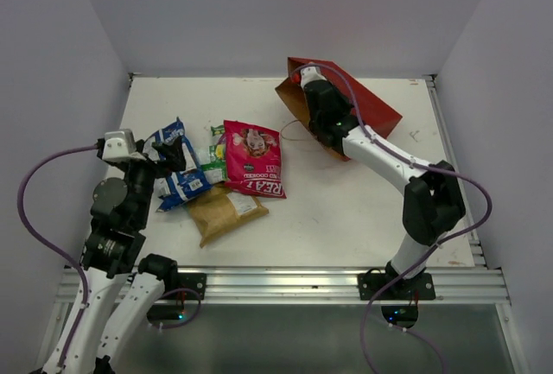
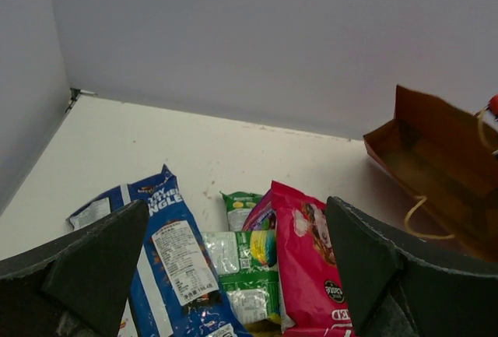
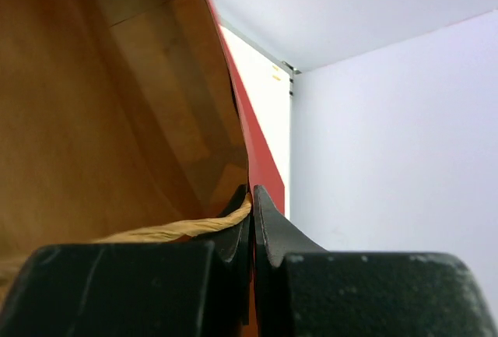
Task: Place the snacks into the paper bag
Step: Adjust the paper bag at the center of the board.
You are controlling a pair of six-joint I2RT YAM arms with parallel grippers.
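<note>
Closest to the overhead camera, at 6 o'clock, the two arm bases (image 1: 393, 283) sit bolted to the near edge of the white table (image 1: 346, 210).

Left hand (image 2: 237, 208): fingers spread wide, with nothing between them. It hovers over the snack cluster, at 9 o'clock from table centre. It is not in contact with any packet.

Snack cluster, overhead view:
- Blue-and-white soft packets (image 1: 183, 186) lie on the 9 o'clock side, directly under the left hand.
- Small green packets (image 1: 214, 165) lie between the blue-and-white ones and the pink one.
- The large pink soft packet (image 1: 253, 160) lies flat on the 3 o'clock side.
- The tan-brown soft packet (image 1: 223, 210) lies at 6 o'clock, touching the pink one.

All of these rest on the table, well apart from the bag.

Right hand (image 3: 250, 197): fingers pressed together, one inside and one outside, pinching a wall of the red-brown paper carrier bag (image 1: 380, 115) at its mouth. A thin tan twine handle (image 3: 171, 229) runs up to the inner finger. The bag sits at 1 o'clock from table centre, tipped over, with its brown-lined mouth facing roughly 8 o'clock toward the snacks.
</note>
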